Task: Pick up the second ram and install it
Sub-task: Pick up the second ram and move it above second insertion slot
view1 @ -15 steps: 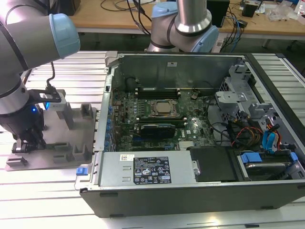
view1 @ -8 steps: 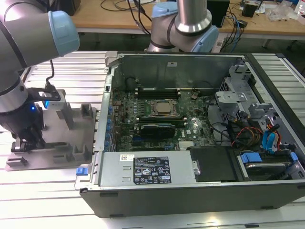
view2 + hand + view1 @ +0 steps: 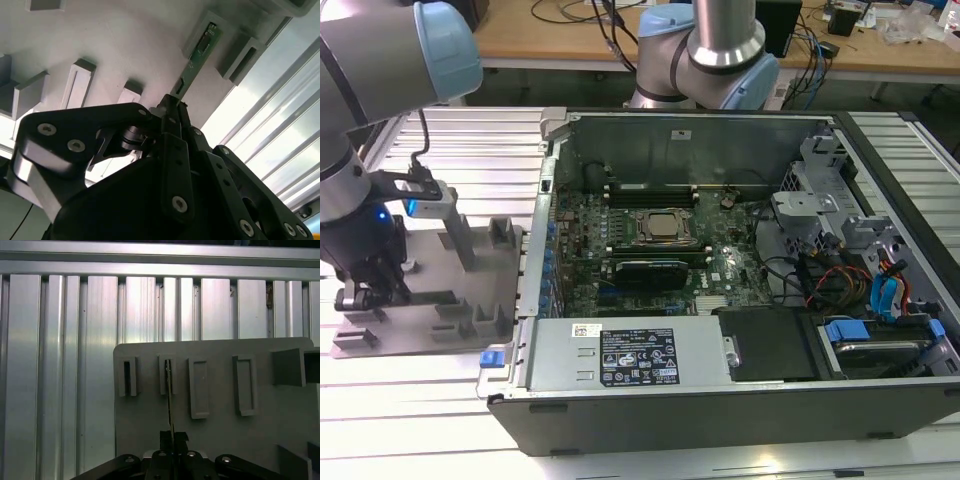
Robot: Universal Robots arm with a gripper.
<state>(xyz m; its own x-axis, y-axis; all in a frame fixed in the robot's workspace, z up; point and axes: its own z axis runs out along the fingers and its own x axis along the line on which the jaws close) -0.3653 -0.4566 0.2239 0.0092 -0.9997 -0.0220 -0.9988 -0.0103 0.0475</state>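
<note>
**Desk:** Surface and layout?

**Operator:** I see a ribbed aluminium table (image 3: 420, 430). An open computer case (image 3: 720, 410) lies on it, motherboard (image 3: 720, 270) face up, with the CPU socket (image 3: 663, 228) near its middle. A grey fixture tray (image 3: 470, 290) sits just beside the case, on the exterior view's left.

**Desk:** Where's the arm?

**Operator:** Down over the tray, well apart from the motherboard. The gripper (image 3: 365, 290) hangs low at the tray's outer edge.

**Desk:** Tool state?

**Operator:** In the second wrist view I read the fingers (image 3: 167, 107) as closed onto the near end of the second ram (image 3: 200, 50), with no gap showing. It is a thin green stick, seen edge-on in the first wrist view.

**Desk:** And its far end?

**Operator:** At a slotted block (image 3: 235, 55) on the tray. Whether it is seated there or just clear of it, I cannot tell.
</note>
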